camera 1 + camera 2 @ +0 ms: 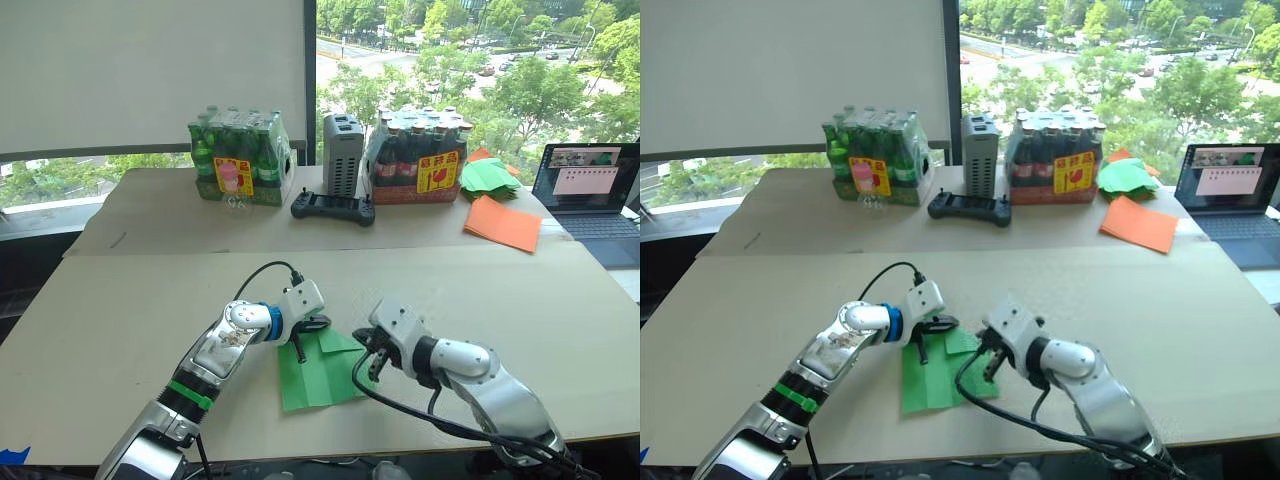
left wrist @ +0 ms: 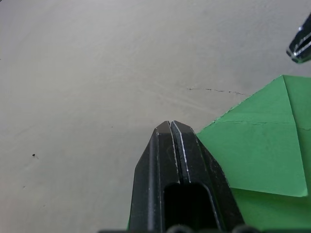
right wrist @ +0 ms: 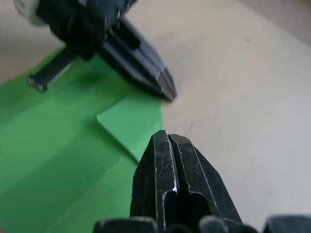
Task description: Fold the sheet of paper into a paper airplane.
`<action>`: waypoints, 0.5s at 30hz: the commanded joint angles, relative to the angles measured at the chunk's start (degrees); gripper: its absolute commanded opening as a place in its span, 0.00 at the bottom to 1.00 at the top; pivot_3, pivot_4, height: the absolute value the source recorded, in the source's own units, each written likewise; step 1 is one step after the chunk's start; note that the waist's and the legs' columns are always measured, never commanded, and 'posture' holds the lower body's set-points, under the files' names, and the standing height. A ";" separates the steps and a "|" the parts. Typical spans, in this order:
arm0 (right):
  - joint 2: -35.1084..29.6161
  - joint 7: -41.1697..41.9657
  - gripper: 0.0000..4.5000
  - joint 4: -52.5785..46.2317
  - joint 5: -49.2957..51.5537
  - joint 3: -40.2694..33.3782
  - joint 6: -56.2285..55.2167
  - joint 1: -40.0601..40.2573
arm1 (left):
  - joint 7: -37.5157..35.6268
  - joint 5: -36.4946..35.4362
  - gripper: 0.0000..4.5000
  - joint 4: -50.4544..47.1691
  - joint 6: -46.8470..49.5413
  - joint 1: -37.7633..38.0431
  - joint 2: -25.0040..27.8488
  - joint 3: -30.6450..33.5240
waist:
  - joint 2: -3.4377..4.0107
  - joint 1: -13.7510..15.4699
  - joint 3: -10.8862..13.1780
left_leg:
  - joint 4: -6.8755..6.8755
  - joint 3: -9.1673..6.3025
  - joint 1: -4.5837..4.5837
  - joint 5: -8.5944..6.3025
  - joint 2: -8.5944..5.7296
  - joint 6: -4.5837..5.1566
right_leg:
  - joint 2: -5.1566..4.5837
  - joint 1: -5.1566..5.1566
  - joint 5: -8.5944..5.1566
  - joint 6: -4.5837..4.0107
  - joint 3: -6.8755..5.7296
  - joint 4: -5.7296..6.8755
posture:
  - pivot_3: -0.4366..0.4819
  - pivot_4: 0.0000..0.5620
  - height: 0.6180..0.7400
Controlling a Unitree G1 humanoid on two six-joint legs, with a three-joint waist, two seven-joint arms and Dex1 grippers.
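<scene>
Bright green, the sheet of paper [image 1: 318,372] lies flat on the cardboard-covered table [image 1: 120,320] near its front edge, one corner folded over into a triangle at the sheet's 1 o'clock. The left gripper [image 1: 318,324] sits at the sheet's 12 o'clock edge, its fingers pressed together. The right gripper [image 1: 372,356] moves above the sheet's 1 o'clock corner, fingers likewise closed on nothing. Orange sheets [image 1: 503,222] lie well apart toward 1 o'clock.

**Where everything sits**

The paper [image 1: 318,372] lies on the surface [image 1: 120,330], near its front. The left gripper [image 1: 312,325] is at its back-left edge, the right gripper [image 1: 368,352] above its back-right corner. Bottle packs [image 1: 240,160], a controller [image 1: 332,208] and a laptop [image 1: 590,195] sit far behind.
</scene>
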 commanded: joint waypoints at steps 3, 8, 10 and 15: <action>2.03 -1.19 0.01 3.07 -0.30 3.56 -2.58 -3.02 | 0.87 2.05 0.00 1.51 1.03 0.86 0.73 -0.31 | 0.00 -0.06 0.00 | -0.02 0.00 0.00 0.04 -0.01 -0.07 | 0.00 0.00 0.00 -0.01 0.00 -0.01 | 0.48 0.27 0.73; 2.56 -2.02 0.01 10.48 -2.79 6.83 -6.00 -4.93 | 1.34 1.95 0.00 -0.14 1.86 1.22 1.11 0.28 | 0.01 -0.09 0.01 | -0.04 -0.01 0.00 0.03 -0.01 -0.06 | 0.00 -0.03 0.01 -0.03 0.00 0.00 | 0.48 0.27 0.73; 2.77 -1.81 0.01 12.37 -3.03 7.55 -6.88 -5.16 | 1.65 1.85 0.00 -0.92 2.24 1.48 1.38 0.73 | 0.01 -0.15 0.01 | -0.04 0.00 -0.01 0.06 -0.01 -0.10 | 0.00 -0.04 0.01 -0.03 0.00 -0.01 | 0.48 0.27 0.73; 2.36 -1.17 0.01 17.37 -4.76 10.30 -6.38 -4.88 | 3.19 -0.27 0.00 -5.18 5.61 2.41 1.94 4.44 | 0.02 -0.89 0.01 | -0.10 0.01 -0.02 0.07 0.01 -0.12 | 0.01 -0.09 0.01 -0.03 0.02 -0.01 | 0.48 0.27 0.73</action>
